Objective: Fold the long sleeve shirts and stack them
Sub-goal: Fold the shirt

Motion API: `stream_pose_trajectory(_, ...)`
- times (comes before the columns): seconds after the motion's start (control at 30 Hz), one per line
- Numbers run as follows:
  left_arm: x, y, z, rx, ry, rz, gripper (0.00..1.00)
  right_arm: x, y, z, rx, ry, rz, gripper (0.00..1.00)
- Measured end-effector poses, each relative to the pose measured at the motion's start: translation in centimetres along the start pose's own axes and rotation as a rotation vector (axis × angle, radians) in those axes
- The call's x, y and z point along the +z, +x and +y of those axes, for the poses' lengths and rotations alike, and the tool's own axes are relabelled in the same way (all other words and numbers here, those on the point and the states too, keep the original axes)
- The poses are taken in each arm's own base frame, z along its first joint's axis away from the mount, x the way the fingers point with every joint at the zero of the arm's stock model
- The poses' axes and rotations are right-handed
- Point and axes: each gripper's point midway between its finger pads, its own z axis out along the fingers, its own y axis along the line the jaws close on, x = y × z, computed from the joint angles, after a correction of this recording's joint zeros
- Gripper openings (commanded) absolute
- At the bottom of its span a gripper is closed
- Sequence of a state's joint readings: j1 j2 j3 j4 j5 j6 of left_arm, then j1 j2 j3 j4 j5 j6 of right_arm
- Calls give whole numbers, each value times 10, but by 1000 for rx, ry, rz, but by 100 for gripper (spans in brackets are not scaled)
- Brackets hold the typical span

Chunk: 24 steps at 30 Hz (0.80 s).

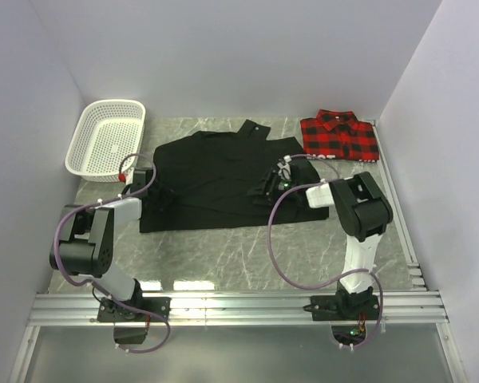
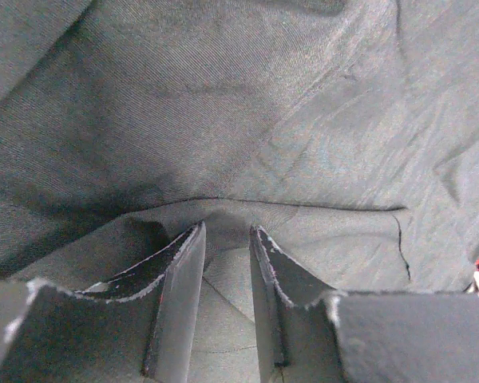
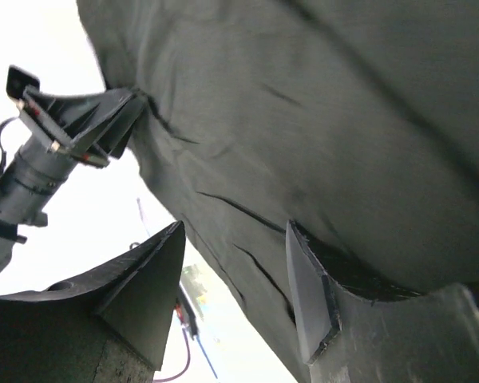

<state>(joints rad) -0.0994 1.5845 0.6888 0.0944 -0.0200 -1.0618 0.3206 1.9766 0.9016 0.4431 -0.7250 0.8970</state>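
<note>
The left gripper [image 2: 226, 231] has its jaws drawn narrow over the left edge of the plain black collared fabric shirt [image 1: 215, 171], which lies spread mid-way across the grey marbled table [image 1: 223, 255]. The right gripper [image 3: 235, 231] stands wide over the garment's right part, nothing between its fingers. The folded red-and-black plaid shirt [image 1: 339, 136] lies far right, and the white plastic mesh basket [image 1: 104, 137] far left.

Colour rundown: the black shirt [image 1: 215, 179] is solid black all over, no print, maybe a bit greyish up close. The plaid shirt [image 1: 340, 136] is red-and-black buffalo check. The basket [image 1: 104, 142] is white with a mesh pattern, the table [image 1: 223, 257] is grey marble with pale veins, and the cables [image 1: 271, 243] are dusty purple.
</note>
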Motion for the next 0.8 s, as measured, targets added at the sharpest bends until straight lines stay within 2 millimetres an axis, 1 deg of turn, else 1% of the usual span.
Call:
stream_pose_trajectory(0.1, -3, -1, 1, -12, 5, -6, 38, -21, -13, -12, 6, 58, -49, 62)
stream_pose_trajectory(0.17, -7, -3, 1, -17, 0, -13, 40, -36, -22, -19, -9, 131, -91, 62)
stream_pose_trajectory(0.27, -19, -9, -1, -13, -1, -34, 55, -60, -31, -27, -46, 252, -155, 62)
stream_pose_trajectory(0.3, -24, -12, -2, -9, -1, -42, 68, -70, -35, -29, -63, 305, -185, 62)
stream_pose_trajectory(0.37, -35, -17, -6, 3, 11, -60, 82, -93, -43, -28, -100, 391, -249, 62)
stream_pose_trajectory(0.4, -42, -20, -9, 11, 19, -70, 84, -101, -46, -27, -114, 418, -274, 62)
stream_pose_trajectory(0.43, -48, -24, -12, 19, 27, -84, 85, -112, -50, -25, -126, 448, -307, 62)
stream_pose_trajectory(0.5, -59, -30, -17, 39, 41, -109, 85, -132, -58, -23, -126, 495, -366, 56)
stream_pose_trajectory(0.53, -64, -33, -19, 45, 45, -119, 84, -140, -62, -25, -120, 516, -390, 52)
stream_pose_trajectory(0.57, -67, -35, -19, 52, 45, -127, 83, -148, -67, -30, -107, 548, -417, 43)
stream_pose_trajectory(0.6, -70, -36, -19, 60, 43, -131, 82, -155, -70, -36, -90, 579, -435, 40)
stream_pose_trajectory(0.7, -71, -32, -11, 83, 13, -116, 80, -168, -71, -59, -23, 677, -459, 38)
stream_pose_trajectory(0.73, -70, -29, -6, 91, -2, -105, 79, -170, -70, -65, -8, 702, -459, 38)
stream_pose_trajectory(0.77, -68, -26, -2, 97, -17, -92, 75, -171, -68, -71, 7, 720, -455, 38)
stream_pose_trajectory(0.8, -65, -23, 1, 99, -31, -76, 73, -170, -67, -75, 17, 733, -450, 38)
